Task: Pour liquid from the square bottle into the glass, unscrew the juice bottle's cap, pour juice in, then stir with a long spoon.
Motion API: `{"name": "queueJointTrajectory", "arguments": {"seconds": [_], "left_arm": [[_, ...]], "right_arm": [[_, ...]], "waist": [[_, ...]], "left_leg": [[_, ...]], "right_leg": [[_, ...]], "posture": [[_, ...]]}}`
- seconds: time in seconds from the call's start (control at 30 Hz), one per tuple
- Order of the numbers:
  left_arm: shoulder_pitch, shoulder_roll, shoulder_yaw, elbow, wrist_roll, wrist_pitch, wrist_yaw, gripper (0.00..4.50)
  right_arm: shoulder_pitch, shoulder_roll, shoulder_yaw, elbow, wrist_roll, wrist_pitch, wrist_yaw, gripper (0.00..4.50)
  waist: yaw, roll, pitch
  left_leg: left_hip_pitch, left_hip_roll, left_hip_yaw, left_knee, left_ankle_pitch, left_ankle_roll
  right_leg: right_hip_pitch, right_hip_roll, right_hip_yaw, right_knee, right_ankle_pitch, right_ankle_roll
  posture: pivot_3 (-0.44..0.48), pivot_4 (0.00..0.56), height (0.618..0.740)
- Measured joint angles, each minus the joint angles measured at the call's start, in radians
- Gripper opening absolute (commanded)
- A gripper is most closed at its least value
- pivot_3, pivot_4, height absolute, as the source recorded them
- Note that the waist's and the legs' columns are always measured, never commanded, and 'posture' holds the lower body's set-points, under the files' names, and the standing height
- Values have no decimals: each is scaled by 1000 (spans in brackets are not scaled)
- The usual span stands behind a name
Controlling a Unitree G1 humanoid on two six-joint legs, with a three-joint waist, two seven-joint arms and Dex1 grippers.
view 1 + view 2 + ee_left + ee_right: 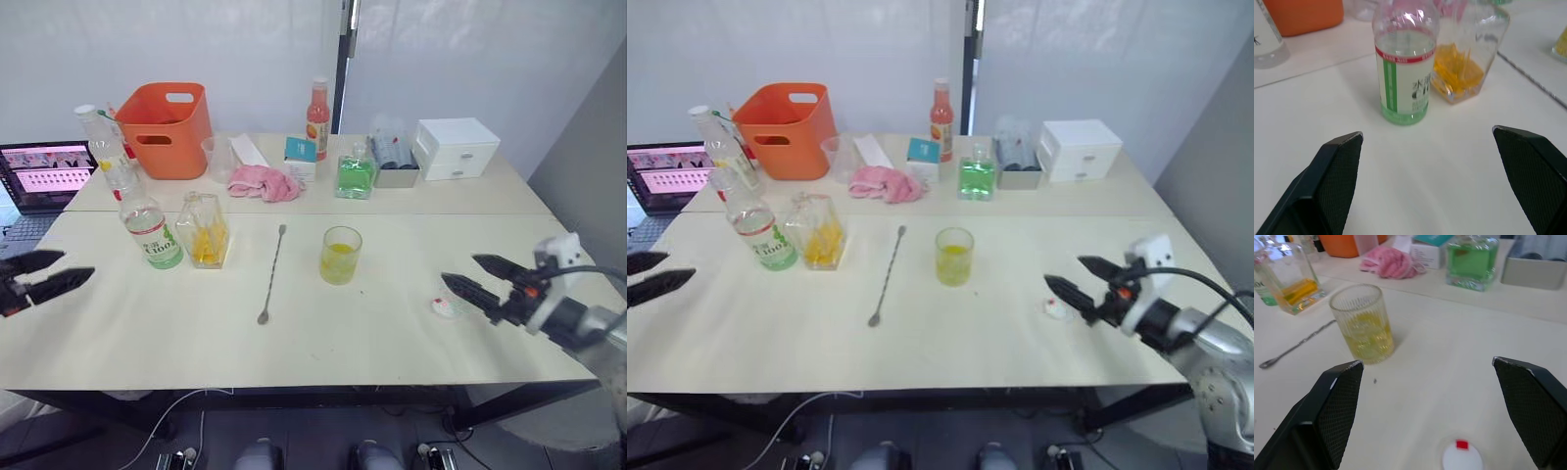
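Glass (340, 255): mid-tabletop, about a third full of yellow liquid.
Square bottle (204, 231): left of the long spoon (271, 273), yellow-orange liquid low inside.
Juice bottle (150, 232): uncapped, touching the square bottle, pale green liquid.
Cap (1462, 456): on the tabletop (343, 333) by the right claw (472, 276).
Claws: right and left claw (47, 273) both spread, empty.

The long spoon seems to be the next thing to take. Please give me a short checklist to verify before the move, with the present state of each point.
1. Long spoon lies flat on the table, nothing on it: ok.
2. Glass upright, holding yellow liquid: ok.
3. Cap off, lying on the table by the right hand: ok.
4. Both hands open and holding nothing, left hand too: ok.
5. Juice bottle and square bottle upright, apart from the spoon: ok.
6. Juice actually added to the glass: cannot tell.
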Motion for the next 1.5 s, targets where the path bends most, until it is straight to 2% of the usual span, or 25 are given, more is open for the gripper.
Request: {"name": "queueJointTrajectory", "arguments": {"seconds": [0.1,0.27,0.5,0.73,0.83,1.0,1.07,1.23,1.33,1.4,1.5], "left_arm": [[129,-93,42,-101,-18,0,46,4482],[238,-133,80,-243,-42,12,91,4482],[257,-151,86,-261,-59,9,110,4482],[257,-151,86,-260,-62,7,109,4482],[268,-164,95,-290,-72,15,147,4482],[336,-313,115,-548,-126,124,320,4482],[371,-409,92,-726,-149,200,453,4482],[347,-566,11,-997,-184,357,743,4482],[319,-643,-84,-1127,-187,462,916,4482],[284,-709,-193,-1191,-173,531,1024,4482],[238,-748,-313,-1233,-141,611,1133,4482]], "right_arm": [[108,-3,-82,48,-11,-31,33,4500],[194,-15,-126,118,-70,-116,73,4500],[202,1,-115,231,-134,-229,80,4500],[177,4,-105,234,-132,-243,76,4500],[154,23,-97,187,-93,-216,65,4500],[68,18,-42,58,25,-115,49,4500],[6,0,17,17,84,-59,57,4500],[-109,-22,149,-9,126,6,104,4500],[-181,-41,222,7,132,29,155,4500],[-235,-48,274,20,134,42,193,4500],[-284,-53,325,35,132,45,233,4500]], "waist": [[2,0,0],[2,-2,-1],[0,-1,-1],[0,-1,-1],[-1,-1,-1],[-5,0,-1],[-7,-1,-1],[7,-1,-1],[9,-1,-1],[9,-1,-1],[8,-2,-2]], "left_leg": [[0,1,0,1,0,0],[3,4,0,1,0,-1],[4,4,1,0,0,-1],[4,5,1,0,0,-1],[4,6,1,0,0,-1],[4,7,0,0,-1,-1],[4,8,0,0,-1,-1],[3,6,-2,1,-1,-1],[3,3,-2,2,0,-1],[3,0,-3,2,0,-1],[3,0,-4,2,0,-1]], "right_leg": [[0,0,0,0,0,0],[1,1,1,-1,1,-2],[1,2,1,-1,0,-2],[1,2,1,-1,0,-3],[1,2,1,-1,0,-3],[1,2,3,-1,0,-3],[1,3,3,-1,1,-3],[2,3,3,0,2,-3],[3,3,4,-1,2,-2],[3,3,4,-1,2,-1],[3,4,4,0,2,-1]], "posture": [[0,150,715],[0,150,715],[0,150,715],[0,150,715],[0,150,715],[0,150,715],[0,150,715],[0,150,715],[0,150,715],[0,150,715],[0,150,715]]}}
